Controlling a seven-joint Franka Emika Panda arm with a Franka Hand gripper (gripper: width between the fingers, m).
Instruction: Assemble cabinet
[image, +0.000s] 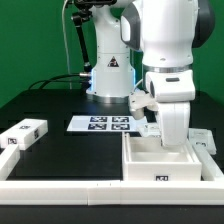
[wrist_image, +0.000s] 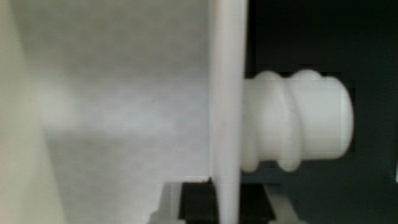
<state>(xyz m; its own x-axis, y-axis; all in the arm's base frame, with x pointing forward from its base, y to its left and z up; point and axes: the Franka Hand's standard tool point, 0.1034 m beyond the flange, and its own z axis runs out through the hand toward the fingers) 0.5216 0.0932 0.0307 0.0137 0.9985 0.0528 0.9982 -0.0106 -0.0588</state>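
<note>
Green backdrop (image: 40, 30), black tabletop (image: 70, 150) w/ white border rail (image: 60, 192), even light

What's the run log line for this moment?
step: cabinet assembly | gripper: low at cabinet shell, grip unclear | small block: apart, exterior view's left | marker board: between them

Marker board (image: 105, 124) flat on black table (image: 60, 150); white rail (image: 60, 186) bordering.

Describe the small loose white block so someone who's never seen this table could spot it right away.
Start at the black table and go to the exterior view's left edge. The small white block lies there alone, carrying black-and-white tags. Unlike the flat marker board it is a raised box, and it is far smaller than the large cabinet shell.
</note>
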